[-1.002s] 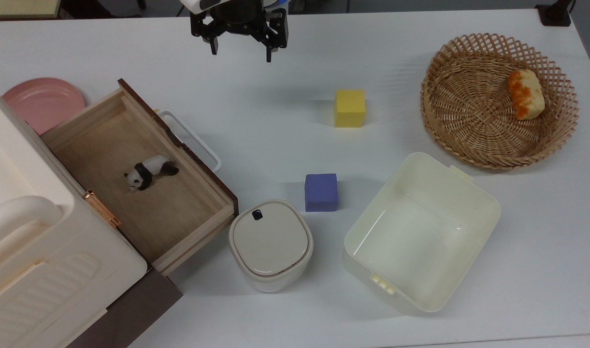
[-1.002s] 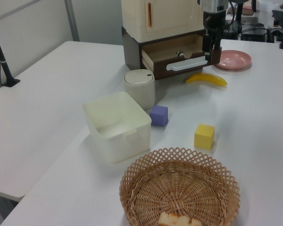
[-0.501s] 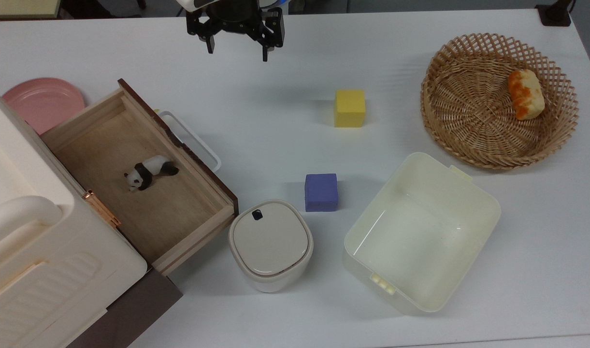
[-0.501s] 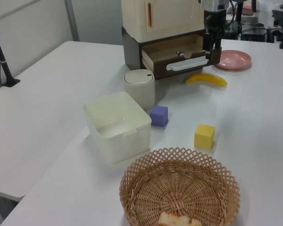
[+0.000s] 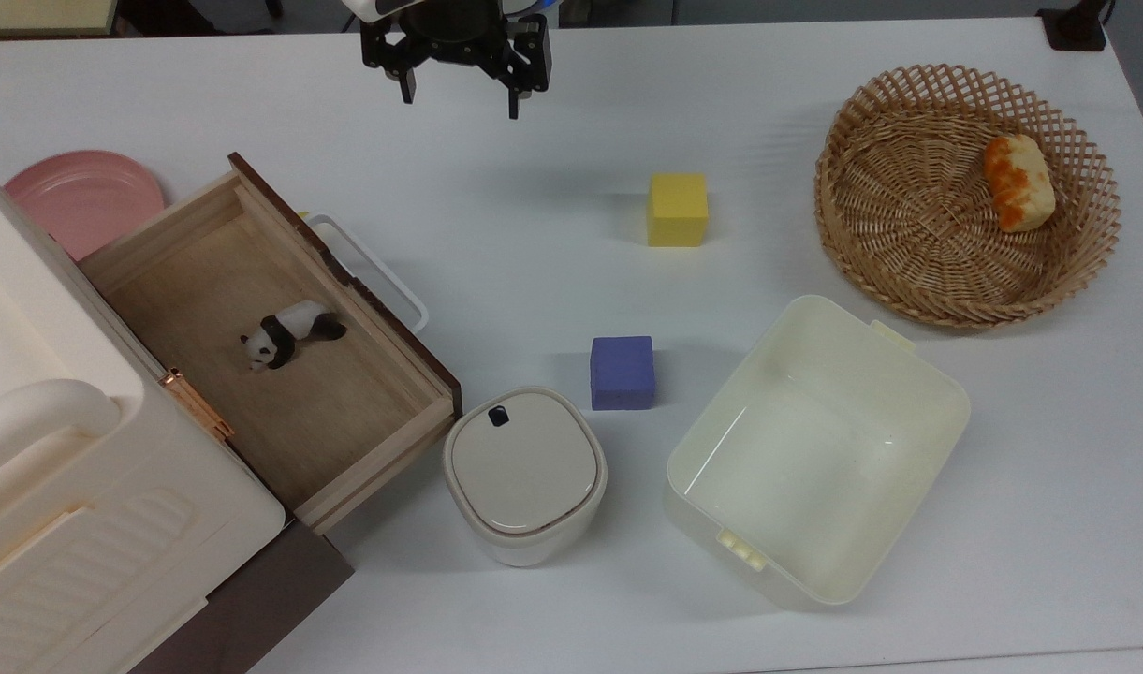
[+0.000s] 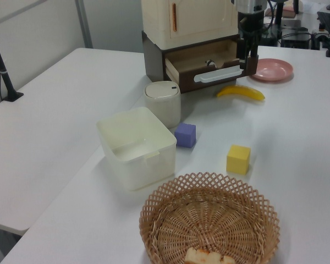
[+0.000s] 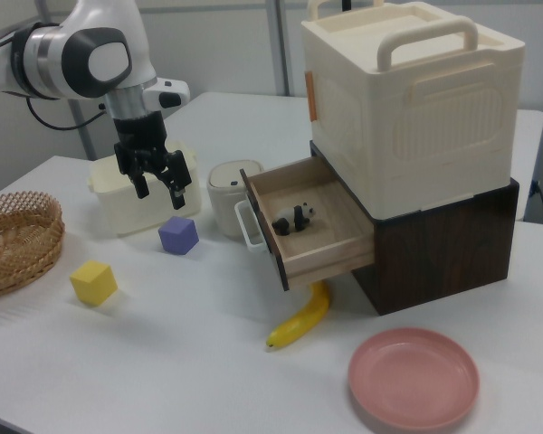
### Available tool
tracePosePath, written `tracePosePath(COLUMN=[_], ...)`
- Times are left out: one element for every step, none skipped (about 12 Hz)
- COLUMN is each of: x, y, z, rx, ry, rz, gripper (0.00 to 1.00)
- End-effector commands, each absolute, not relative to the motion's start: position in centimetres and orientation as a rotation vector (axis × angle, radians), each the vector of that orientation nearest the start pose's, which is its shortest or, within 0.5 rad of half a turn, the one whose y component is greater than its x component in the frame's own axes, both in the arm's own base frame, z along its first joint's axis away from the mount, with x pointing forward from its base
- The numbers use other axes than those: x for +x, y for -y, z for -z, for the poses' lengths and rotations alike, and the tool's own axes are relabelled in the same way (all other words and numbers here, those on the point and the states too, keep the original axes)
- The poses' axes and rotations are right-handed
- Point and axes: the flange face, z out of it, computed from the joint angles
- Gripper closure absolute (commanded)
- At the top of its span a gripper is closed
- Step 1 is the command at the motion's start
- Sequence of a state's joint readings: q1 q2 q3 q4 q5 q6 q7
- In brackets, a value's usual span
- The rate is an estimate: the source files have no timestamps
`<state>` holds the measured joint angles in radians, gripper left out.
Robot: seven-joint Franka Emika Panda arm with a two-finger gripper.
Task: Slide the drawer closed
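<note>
The gripper (image 5: 459, 101) hangs with its fingers spread and empty, well apart from the drawer (image 5: 271, 346), out beyond the drawer's front. The drawer stands pulled out of the cream cabinet (image 7: 407, 108), a toy panda (image 5: 290, 332) inside. To close it well, likely come down to its dark front beside the white handle (image 5: 370, 271) and push squarely toward the cabinet. Beyond the drawer's front: one lidded pot (image 5: 524, 473), two cubes, one tub (image 5: 814, 449), one basket (image 5: 964, 192).

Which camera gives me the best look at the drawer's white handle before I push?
The right view: the handle stands clear on the open drawer. The top view shows the handle edge-on; the left view shows it partly behind the gripper.
</note>
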<state>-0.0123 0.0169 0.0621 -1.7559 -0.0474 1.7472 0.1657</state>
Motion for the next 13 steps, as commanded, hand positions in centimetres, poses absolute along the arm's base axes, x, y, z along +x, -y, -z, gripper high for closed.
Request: tracePosePath(x=[56.0,56.0,56.0,56.0,56.1,56.1,56.1,56.2,56.7,56.8,56.7,56.7,56.8], y=[-2.0,-2.0,-2.0,-2.0,-1.9,-2.0,-2.0,-2.0,-1.6,-0.8,-0.2,-0.1,0.1], z=[-54.9,-54.9,-54.8,-55.0,-54.9,-54.8,-54.9,-55.0,-55.6,-55.8,-55.6,-55.6,-55.5], rx=[-3.183,-3.182,-3.181,-3.178,-3.173,-3.17,-3.169,-3.157,-3.117,-3.058,-3.018,-2.999,-2.969], ry=[-0.168,-0.17,-0.175,-0.195,-0.282,-0.321,-0.333,-0.389,-0.589,-0.814,-0.958,-1.005,-1.018], rz=[-0.02,-0.017,-0.02,-0.017,-0.008,-0.007,-0.004,0.008,0.043,0.049,0.033,0.032,0.029], gripper=[0.0,0.0,0.0,0.0,0.0,0.0,0.0,0.0,0.0,0.0,0.0,0.0,0.0])
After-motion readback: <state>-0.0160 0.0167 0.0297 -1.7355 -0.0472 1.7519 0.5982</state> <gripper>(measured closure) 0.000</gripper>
